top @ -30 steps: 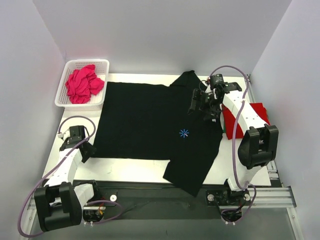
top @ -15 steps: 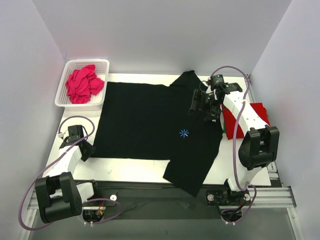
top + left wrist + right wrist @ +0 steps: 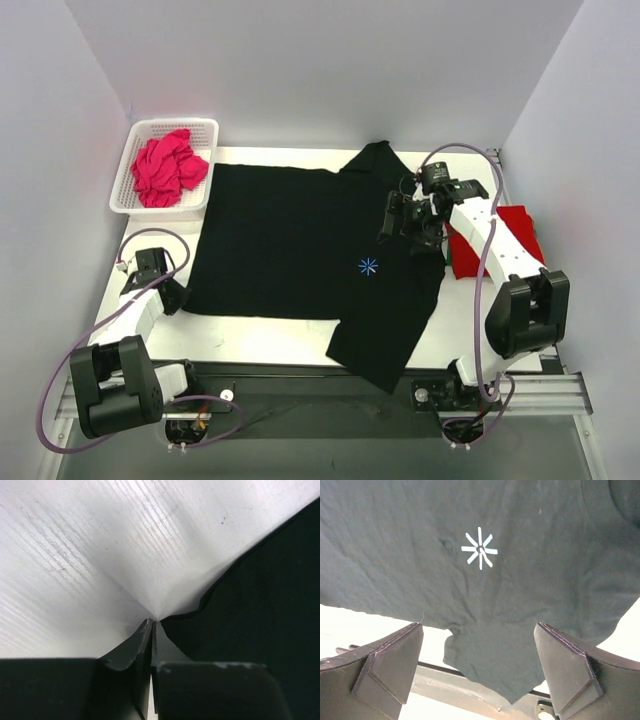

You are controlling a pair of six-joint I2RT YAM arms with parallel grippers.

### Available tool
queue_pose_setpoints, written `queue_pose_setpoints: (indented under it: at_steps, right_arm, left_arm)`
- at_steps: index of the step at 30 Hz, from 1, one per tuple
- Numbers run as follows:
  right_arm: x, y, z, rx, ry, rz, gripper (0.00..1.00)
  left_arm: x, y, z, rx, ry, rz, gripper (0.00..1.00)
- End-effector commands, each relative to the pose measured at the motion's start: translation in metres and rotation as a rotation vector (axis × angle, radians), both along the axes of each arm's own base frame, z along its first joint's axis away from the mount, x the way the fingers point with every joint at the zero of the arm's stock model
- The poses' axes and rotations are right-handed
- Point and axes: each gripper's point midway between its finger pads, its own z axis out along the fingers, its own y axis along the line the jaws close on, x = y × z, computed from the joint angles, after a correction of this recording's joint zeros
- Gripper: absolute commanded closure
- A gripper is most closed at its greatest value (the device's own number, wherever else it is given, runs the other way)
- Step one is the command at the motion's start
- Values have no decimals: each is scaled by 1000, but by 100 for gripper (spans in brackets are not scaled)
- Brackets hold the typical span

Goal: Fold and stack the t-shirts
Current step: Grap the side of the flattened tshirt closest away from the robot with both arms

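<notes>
The black t-shirt (image 3: pixel 290 240) lies spread flat on the table, a small white star print (image 3: pixel 368 266) on its chest. My left gripper (image 3: pixel 174 298) is at its near left corner. In the left wrist view the jaws (image 3: pixel 151 623) are pressed together at the hem corner of the black cloth (image 3: pixel 260 605). My right gripper (image 3: pixel 398 222) hovers open over the shirt's right side. In the right wrist view its fingers (image 3: pixel 477 625) stand wide above the cloth (image 3: pixel 520 555), holding nothing. A red t-shirt (image 3: pixel 518 224) lies folded at the right edge. The magenta-pink t-shirt (image 3: pixel 165 170) is bunched in the basket.
A white mesh basket (image 3: pixel 170 124) stands at the far left corner of the table. One black sleeve (image 3: pixel 385 345) hangs over the table's near edge above the metal rail (image 3: pixel 300 385). White walls close in the left, right and back.
The left jaws have closed at the shirt's near left corner. The right gripper has shifted slightly nearer over the shirt, still wide open.
</notes>
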Motion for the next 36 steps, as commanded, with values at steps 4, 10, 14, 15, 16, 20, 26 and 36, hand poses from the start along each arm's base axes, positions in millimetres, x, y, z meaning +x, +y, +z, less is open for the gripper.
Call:
queue_pose_setpoints:
  at_steps: [4, 10, 14, 15, 16, 20, 26, 36]
  right_arm:
    - [-42, 0, 2, -17, 9, 25, 1]
    - [-111, 0, -24, -97, 95, 97, 4]
    - [-161, -8, -38, -165, 165, 150, 9]
    - [-174, -10, -44, -181, 190, 167, 10]
    - [-185, -12, -44, -180, 201, 171, 11]
    - [-227, -11, -57, -149, 269, 199, 22]
    - [-275, 1, -79, -105, 308, 230, 35]
    - [-301, 18, -118, -114, 314, 241, 44]
  left_arm:
    - [-16, -14, -15, -69, 64, -26, 97]
    - [-15, -15, 0, -72, 38, -42, 100]
    - [-18, -17, 6, -78, 34, -52, 100]
    - [-18, -18, 8, -80, 22, -52, 100]
    - [-17, -19, 9, -88, 15, -52, 100]
    - [-18, -19, 10, -96, 21, -45, 100]
    - [-17, -20, 11, -99, 15, -50, 100]
    - [-16, -20, 9, -111, 27, -56, 100]
